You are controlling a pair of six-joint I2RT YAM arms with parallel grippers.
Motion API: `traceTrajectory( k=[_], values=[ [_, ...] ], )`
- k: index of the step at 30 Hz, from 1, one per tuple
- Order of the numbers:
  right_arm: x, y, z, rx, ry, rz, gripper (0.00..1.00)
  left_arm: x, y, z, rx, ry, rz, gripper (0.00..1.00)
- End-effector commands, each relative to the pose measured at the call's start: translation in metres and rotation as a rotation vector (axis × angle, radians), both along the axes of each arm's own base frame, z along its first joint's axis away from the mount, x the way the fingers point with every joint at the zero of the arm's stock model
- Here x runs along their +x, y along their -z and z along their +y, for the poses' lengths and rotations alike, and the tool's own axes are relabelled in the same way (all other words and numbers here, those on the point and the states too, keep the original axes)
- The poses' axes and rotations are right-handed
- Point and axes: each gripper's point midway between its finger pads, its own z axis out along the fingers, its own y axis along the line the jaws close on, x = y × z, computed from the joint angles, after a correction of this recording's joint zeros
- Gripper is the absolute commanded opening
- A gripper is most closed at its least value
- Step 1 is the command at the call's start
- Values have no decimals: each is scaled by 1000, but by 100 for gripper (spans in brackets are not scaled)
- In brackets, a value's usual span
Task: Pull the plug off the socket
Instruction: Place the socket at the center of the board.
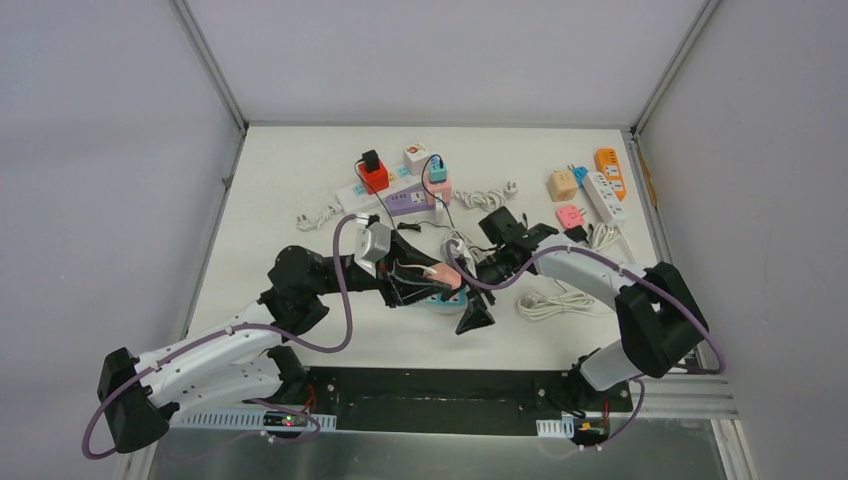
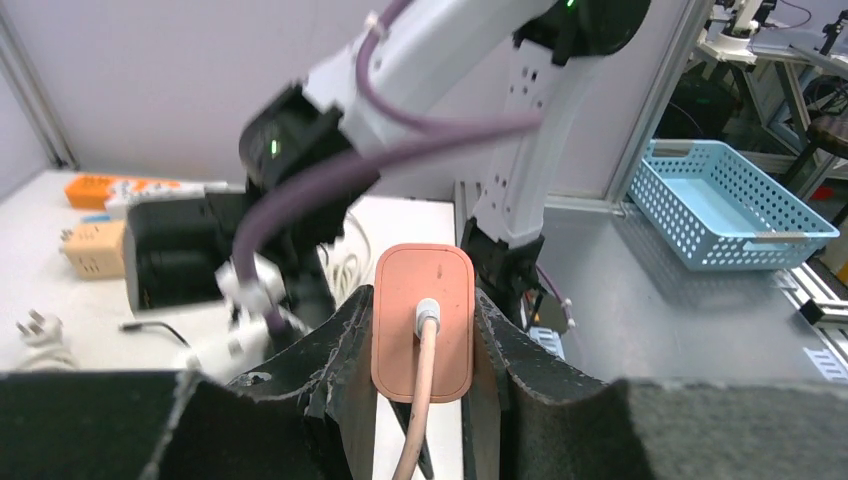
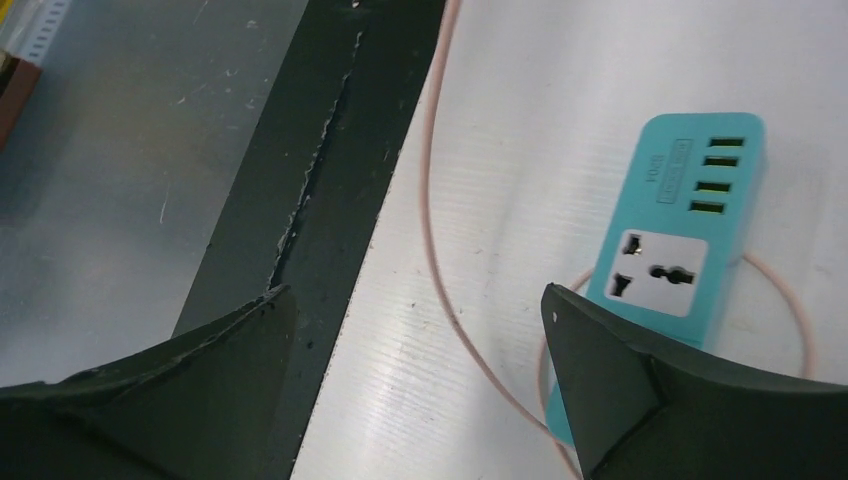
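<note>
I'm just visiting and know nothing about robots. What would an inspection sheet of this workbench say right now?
Surface: white table.
Job's things: pink plug is out of the teal socket; its outlet is empty.
Clutter: red adapter, orange strip, beige cube along the far side.
Grippers: left gripper shut on the plug; right gripper open near the socket.
Cables: pink cord looping on the table; white coiled cord.
Surroundings: blue basket beyond the table; white walls.

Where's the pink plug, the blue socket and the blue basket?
pink plug (image 2: 421, 283): left wrist view, middle of back.
blue socket (image 3: 675, 240): right wrist view, its top face.
blue basket (image 2: 745, 252): left wrist view, front wall.
</note>
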Motion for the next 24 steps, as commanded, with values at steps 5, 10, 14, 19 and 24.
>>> traceTrajectory(
  k=[5, 10, 14, 19, 24],
  values=[
    [-22, 13, 12, 0, -125, 21, 86, -1, -72, 17, -155, -56, -143, 0],
    [-17, -3, 11, -40, -143, -3, 27, 2, -78, 28, -141, -123, -174, 0],
    [-14, -22, 2, -21, -130, -41, 0, 4, -76, 39, -122, -186, -201, 0],
    [-20, -67, -15, 62, -126, -108, 0, 8, -56, 41, -72, -213, -177, 0],
    [-17, -117, -34, 125, -49, -208, 0, 18, -29, 36, -28, -239, -136, 0]
  ],
)
